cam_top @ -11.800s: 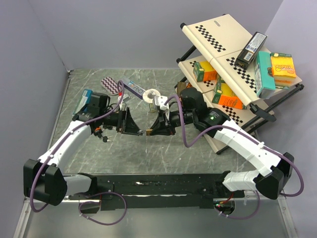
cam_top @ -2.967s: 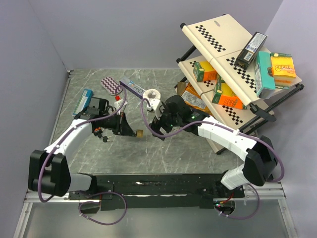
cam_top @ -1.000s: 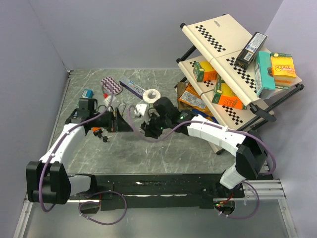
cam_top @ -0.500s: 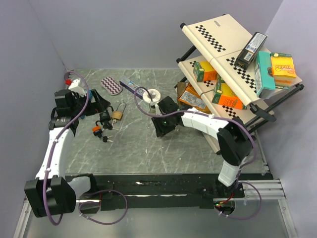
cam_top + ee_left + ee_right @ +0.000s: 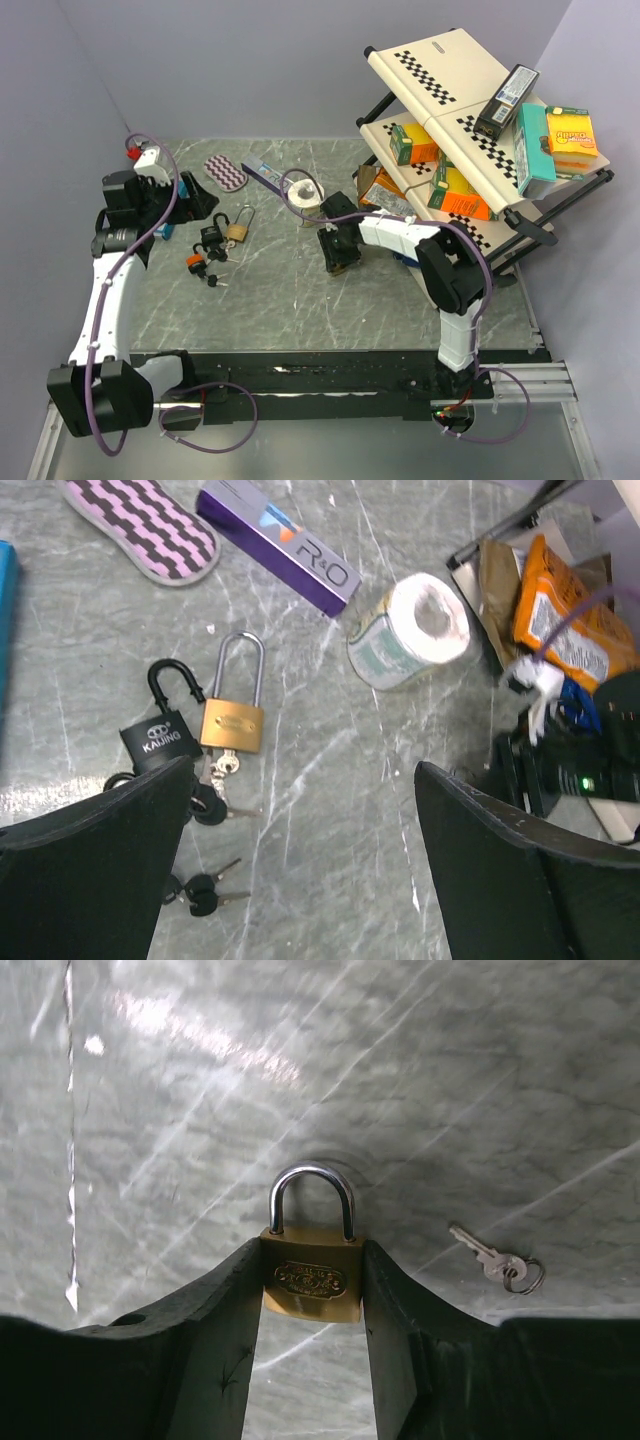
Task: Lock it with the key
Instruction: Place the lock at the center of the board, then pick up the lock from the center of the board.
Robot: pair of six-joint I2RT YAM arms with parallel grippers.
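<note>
— Can you see the keyhole of the brass padlock (image 5: pixel 311 1278)?
— No, its underside does not show to you; from above, the right gripper (image 5: pixel 340 264) hides it.
— The black padlock (image 5: pixel 160 738)?
— Its corner is behind a finger (image 5: pixel 90 870) of the left gripper (image 5: pixel 302 770).

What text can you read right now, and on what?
"KAIJING": black padlock.
"R" and "O", mark between them unclear: purple box.
Too blurred or small: engraving on gripped brass padlock, orange packet, paper roll wrapper, rack boxes.
</note>
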